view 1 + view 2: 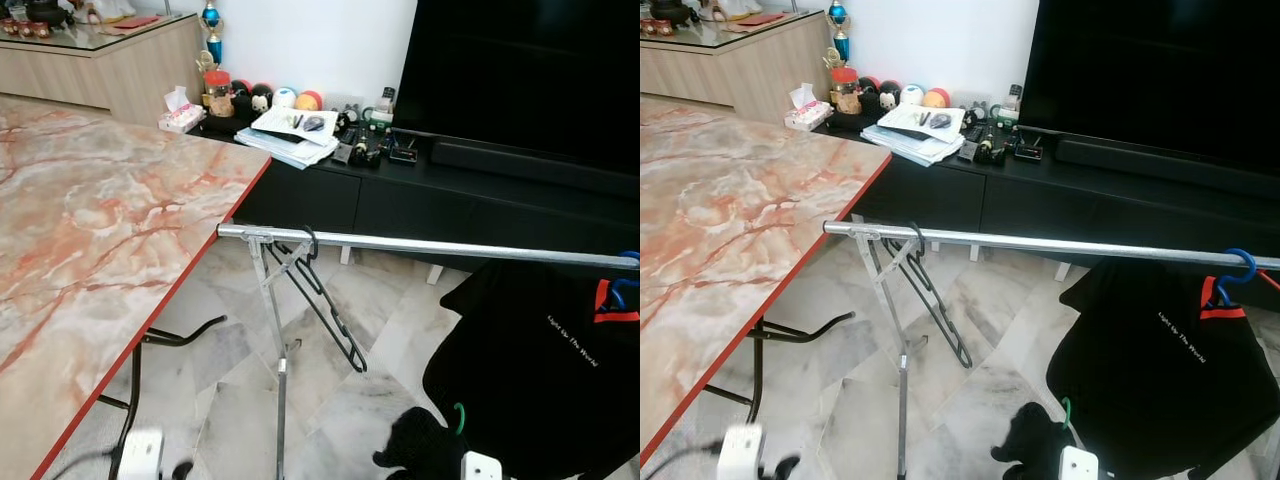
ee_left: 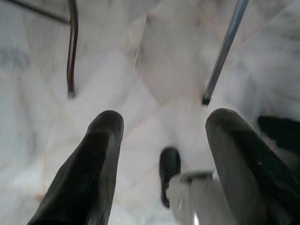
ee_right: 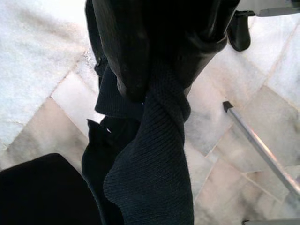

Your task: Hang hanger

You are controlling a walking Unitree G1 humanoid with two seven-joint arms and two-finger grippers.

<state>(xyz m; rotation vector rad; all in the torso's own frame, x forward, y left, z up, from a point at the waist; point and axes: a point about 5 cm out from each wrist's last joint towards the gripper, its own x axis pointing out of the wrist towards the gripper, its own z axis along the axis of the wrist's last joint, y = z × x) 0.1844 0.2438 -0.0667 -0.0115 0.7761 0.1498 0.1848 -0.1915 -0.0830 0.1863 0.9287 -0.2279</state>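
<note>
1. Here, we see a silver metal clothes rail (image 1: 430,245) running from left to right across the scene, standing on a thin metal frame over a pale marble floor (image 1: 240,400).
2. An empty black wire hanger (image 1: 325,295) hangs by its hook near the rail's left end, tilted down toward the right.
3. Well apart from it, at the rail's right end, a black T-shirt with small white lettering (image 1: 1160,375) hangs on a blue hanger (image 1: 1238,268).
4. Our right tool (image 3: 159,61) is low on the near right, and its two black fingers are closed on a dark knitted garment (image 3: 154,154) that droops below them toward the floor; a green hook (image 1: 459,417) shows at that garment in the head views.
5. Our left tool (image 2: 161,154) hangs low on the near left above the floor, fingers spread wide with nothing between them.
6. To the left lies a pink-veined marble worktop with a red edge (image 1: 90,230).
7. Far behind the rail stands a black television cabinet (image 1: 400,190), with papers and small objects on it.
</note>
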